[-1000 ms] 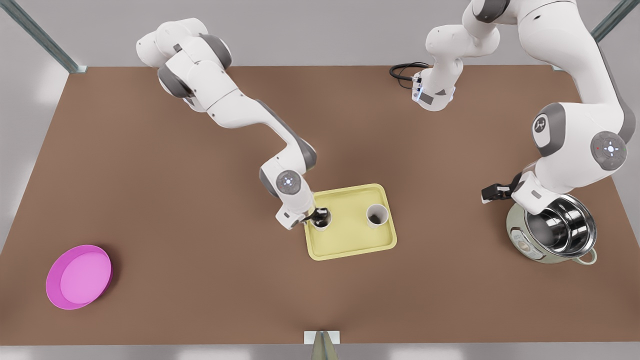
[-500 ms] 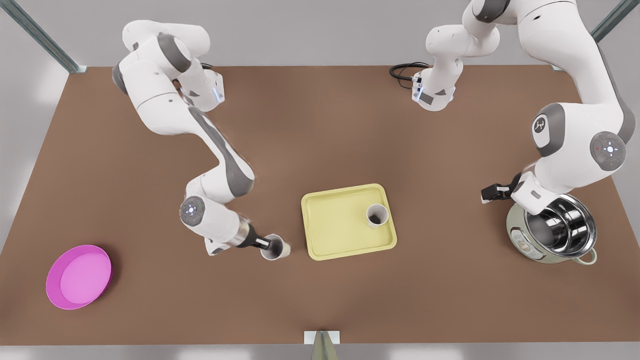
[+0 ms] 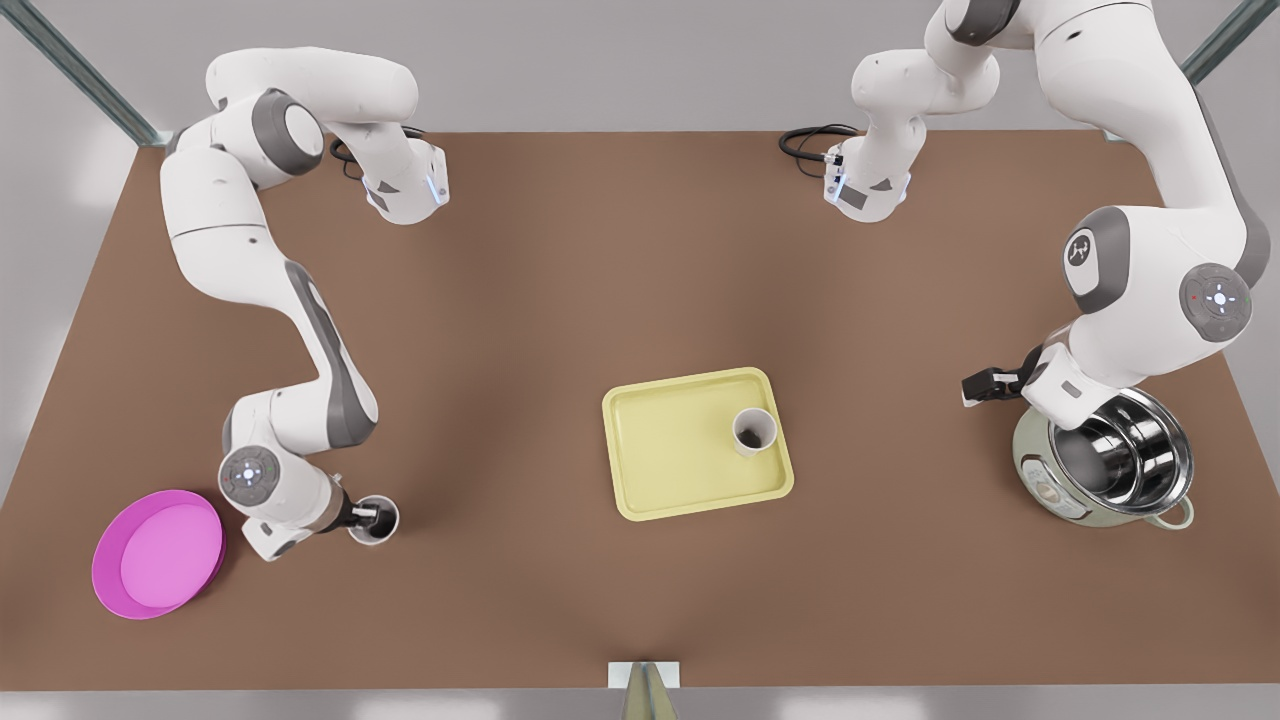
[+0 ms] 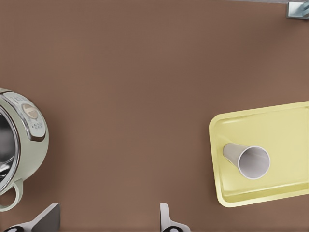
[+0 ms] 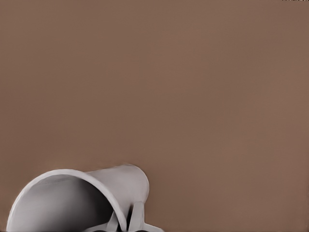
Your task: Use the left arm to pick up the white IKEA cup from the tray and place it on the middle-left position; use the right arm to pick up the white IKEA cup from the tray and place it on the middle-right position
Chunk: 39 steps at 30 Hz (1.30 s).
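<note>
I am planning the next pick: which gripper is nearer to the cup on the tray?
Left. The left gripper hangs open by the pot, to the front view's right of that cup; the right gripper, gripping another cup, is farther, on the other side.

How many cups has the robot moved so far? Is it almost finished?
About halfway. One white cup is off the tray, pinched by its wall in the right gripper jaws near the magenta dish, not yet let go. The other cup stands on the tray. The left gripper waits, jaws open, by the steel pot.
</note>
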Each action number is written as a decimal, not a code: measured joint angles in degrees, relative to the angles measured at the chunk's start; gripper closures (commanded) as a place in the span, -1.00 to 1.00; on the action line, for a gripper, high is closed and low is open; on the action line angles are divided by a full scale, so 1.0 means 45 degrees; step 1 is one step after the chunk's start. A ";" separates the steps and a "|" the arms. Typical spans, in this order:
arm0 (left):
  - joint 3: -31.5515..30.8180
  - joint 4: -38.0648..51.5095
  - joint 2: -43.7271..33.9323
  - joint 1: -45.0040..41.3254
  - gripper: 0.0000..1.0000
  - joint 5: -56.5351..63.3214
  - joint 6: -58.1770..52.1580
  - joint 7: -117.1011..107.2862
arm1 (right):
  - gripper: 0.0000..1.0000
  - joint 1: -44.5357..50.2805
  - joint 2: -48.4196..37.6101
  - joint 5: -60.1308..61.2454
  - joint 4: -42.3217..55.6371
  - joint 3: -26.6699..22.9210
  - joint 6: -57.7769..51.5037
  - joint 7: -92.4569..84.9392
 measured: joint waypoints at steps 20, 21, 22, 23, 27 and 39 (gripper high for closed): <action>-0.0480 -0.0286 0.2316 -0.3646 -1.00 -0.0269 0.1573 -0.1172 | -1.00 -0.0695 -0.4554 0.1222 0.0094 0.0105 -0.2437 -0.2329; -0.0475 -0.0252 0.2559 -0.3790 -1.00 -0.0274 0.1911 -0.1399 | -1.00 -0.0752 -0.5241 0.1352 0.0202 0.0114 -0.3003 -0.2351; -0.0469 -0.0205 0.2775 -0.3833 -1.00 -0.0274 0.2287 -0.1613 | -1.00 -0.0789 -0.5713 0.1479 0.0447 0.0121 -0.3627 -0.2373; -0.0463 -0.0176 0.3059 -0.3880 -1.00 -0.0200 0.2670 -0.1816 | -1.00 -0.0701 -0.6286 0.1715 0.0624 -0.0076 -0.4217 -0.2399; -0.0461 -0.0221 0.3853 -0.4130 -1.00 0.0046 0.3962 -0.2572 | -1.00 0.1935 -0.9193 0.3209 -0.2291 -0.3419 -0.5036 -0.2506; -0.0372 -0.3422 0.3331 -0.4155 -1.00 0.0338 0.6537 -0.4009 | -1.00 0.1948 -0.8380 0.4050 -0.2853 -0.3828 -0.5287 -0.2731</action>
